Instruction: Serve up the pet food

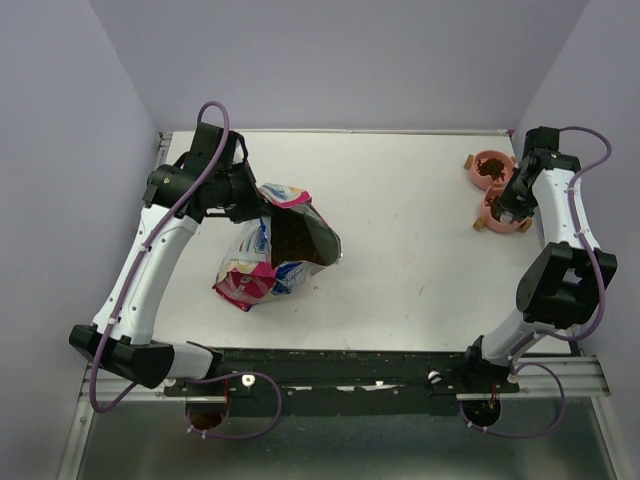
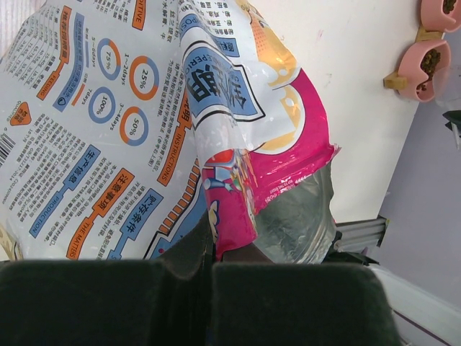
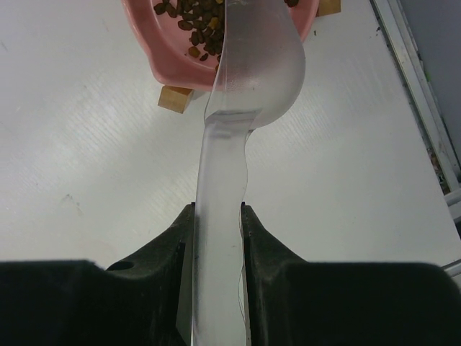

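I see the pet food (image 3: pixel 193 16) as small dark brown pellets, heaped loose in the pink bowl (image 3: pixel 155 50) at the far right of the counter (image 3: pixel 94 158). More shows dark inside the open bag (image 1: pixel 250 275). My right end effector (image 3: pixel 217 216) is clamped tight on the handle of the clear scoop (image 3: pixel 256 79), its cup over the bowl. My left end effector (image 2: pixel 212 270) is pinched closed on the bag's top edge.

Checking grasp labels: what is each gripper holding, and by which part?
Right gripper: clear plastic scoop, clamped by its handle. Left gripper: glossy pink-and-blue printed bag, pinched at the rim of its opened mouth.
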`<state>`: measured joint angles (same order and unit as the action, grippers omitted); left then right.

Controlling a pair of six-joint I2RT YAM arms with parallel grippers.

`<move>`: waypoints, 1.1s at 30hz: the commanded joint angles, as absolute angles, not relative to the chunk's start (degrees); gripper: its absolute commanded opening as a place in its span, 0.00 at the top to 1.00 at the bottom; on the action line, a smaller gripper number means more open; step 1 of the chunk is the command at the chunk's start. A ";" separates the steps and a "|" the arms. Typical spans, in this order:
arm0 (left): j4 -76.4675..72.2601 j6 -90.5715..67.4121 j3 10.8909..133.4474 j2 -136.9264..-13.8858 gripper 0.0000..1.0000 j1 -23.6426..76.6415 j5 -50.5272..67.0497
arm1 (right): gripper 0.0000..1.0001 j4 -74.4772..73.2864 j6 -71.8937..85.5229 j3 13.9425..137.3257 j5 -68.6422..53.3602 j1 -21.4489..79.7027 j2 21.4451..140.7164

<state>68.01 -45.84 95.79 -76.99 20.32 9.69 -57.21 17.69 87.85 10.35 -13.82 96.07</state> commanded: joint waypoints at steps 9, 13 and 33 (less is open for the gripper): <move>63.46 -46.85 96.68 -74.79 1.00 19.78 12.30 | 1.00 -58.27 18.28 89.29 10.19 -13.54 93.43; 63.54 -46.84 97.29 -75.06 1.00 19.69 12.57 | 1.00 -58.80 18.54 91.14 9.58 -13.54 92.37; 59.33 -47.29 91.06 -74.80 1.00 19.69 21.00 | 1.00 -51.78 25.74 94.22 -52.54 3.74 81.75</move>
<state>65.19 -45.93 92.66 -76.18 19.59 14.70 -56.05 22.06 95.42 -35.59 -4.14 86.30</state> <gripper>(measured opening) 0.009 0.317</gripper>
